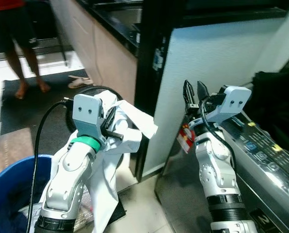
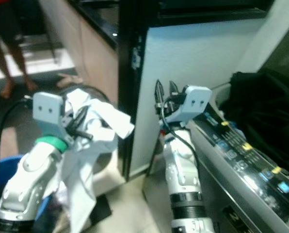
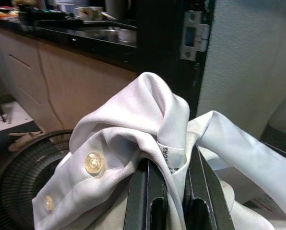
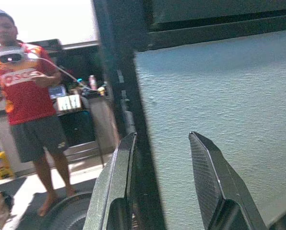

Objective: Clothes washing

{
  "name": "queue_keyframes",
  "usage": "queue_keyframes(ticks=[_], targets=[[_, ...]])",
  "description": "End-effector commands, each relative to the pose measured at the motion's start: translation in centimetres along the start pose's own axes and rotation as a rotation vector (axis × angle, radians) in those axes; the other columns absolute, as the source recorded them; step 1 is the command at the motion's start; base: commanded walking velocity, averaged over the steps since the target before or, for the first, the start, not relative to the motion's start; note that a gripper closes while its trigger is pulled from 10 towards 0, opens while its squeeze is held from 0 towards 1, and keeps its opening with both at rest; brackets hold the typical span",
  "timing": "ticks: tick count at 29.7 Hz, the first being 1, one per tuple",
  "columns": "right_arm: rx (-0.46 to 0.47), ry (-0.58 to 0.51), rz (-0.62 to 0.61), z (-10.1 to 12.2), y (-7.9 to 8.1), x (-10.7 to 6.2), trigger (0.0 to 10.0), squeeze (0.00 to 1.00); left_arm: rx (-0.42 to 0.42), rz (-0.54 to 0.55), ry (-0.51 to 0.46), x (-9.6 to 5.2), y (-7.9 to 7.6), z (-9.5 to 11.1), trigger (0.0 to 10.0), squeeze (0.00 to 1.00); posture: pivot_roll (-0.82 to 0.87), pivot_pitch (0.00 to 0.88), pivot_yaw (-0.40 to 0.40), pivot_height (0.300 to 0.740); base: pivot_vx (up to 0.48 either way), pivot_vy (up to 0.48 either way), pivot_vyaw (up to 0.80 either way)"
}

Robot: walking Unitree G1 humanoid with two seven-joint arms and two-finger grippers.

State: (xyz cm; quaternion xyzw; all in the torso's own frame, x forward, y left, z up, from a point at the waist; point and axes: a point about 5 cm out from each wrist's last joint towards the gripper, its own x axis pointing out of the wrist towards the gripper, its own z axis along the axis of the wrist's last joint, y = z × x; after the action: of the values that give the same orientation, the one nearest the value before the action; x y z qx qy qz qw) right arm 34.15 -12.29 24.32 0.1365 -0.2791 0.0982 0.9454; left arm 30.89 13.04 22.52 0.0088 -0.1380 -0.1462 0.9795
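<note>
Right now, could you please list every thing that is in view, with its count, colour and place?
shirt: one, white, pinched in the left claw, hanging down
bucket: one, blue, on the floor at the robot's left
fan: one, black, on the floor behind the shirt
washing machine: one, grey panel, at the robot's right
dark clothes: one heap, black, on the washing machine
person: one, red top, standing behind
left claw: shut on the shirt
right claw: open, raised near the white wall

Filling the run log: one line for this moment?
left claw: shut on white shirt | right claw: open, raised, holding nothing | washing machine: at right
</note>
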Motion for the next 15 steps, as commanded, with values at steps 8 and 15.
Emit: queue_keyframes(ticks=[8, 15], targets=[[0.04, 0.005, 0.007, -0.11, 0.78, 0.38, 10.0, 0.0, 0.017, 0.001, -0.034, -0.29, 0.36, 1.23, 10.0, 0.0, 0.1, 0.0, -0.002, 0.74, 0.0, 0.0, -0.8], [0.038, 0.009, 0.008, -0.1, 0.69, 0.3, 10.0, 0.0, 0.018, 0.006, -0.043, -0.13, 0.35, 1.54, 10.0, 0.0, 0.1, 0.0, -0.008, 0.74, 0.0, 0.0, -0.8]])
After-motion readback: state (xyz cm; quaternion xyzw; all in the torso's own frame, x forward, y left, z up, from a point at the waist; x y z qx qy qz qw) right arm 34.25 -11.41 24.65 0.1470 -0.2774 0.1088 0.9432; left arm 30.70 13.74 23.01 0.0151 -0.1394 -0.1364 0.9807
